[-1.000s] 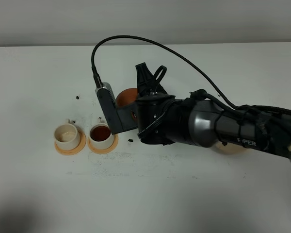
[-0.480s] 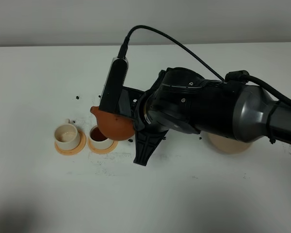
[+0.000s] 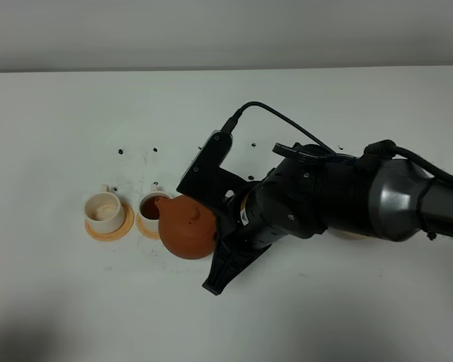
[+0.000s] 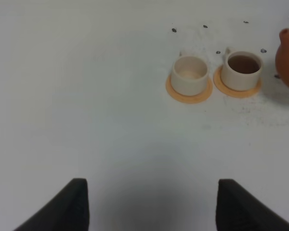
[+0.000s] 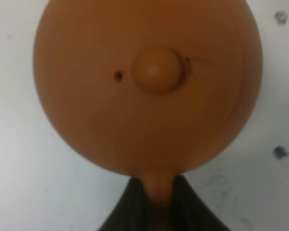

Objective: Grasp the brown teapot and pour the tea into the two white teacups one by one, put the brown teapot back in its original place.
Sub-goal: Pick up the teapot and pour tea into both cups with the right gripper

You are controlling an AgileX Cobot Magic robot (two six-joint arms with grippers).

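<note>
- Brown teapot [image 3: 187, 234] pinched at its loop handle between the dark fingers [image 5: 130, 211] of the right gripper [image 5: 159, 195], clamped tight on that handle in the right wrist view.
- From that camera: round clay body seen from above, lid on, knob in the middle, small vent hole beside the knob.
- In the high view, just beside the filled teacup [image 3: 155, 208], on the side away from the other cup, with the short spout turned toward that cup and overlapping its rim.
- Lifted clear of the white table [image 3: 60, 302].
- Dark tea in the filled teacup; next to it the pale teacup [image 3: 104, 210], showing only a cream inside, any liquid not readable.
- Both cups upright, each on one of two orange saucers [image 3: 106, 235], the saucers just beside each other, the nearer one partly covered by the pot's body.
- Left gripper [image 4: 156, 207] spread wide with nothing between its fingertips, over bare table, well apart from both cups and the pot.
- Small dark specks [image 3: 121, 151] scattered on the table around the cups.
</note>
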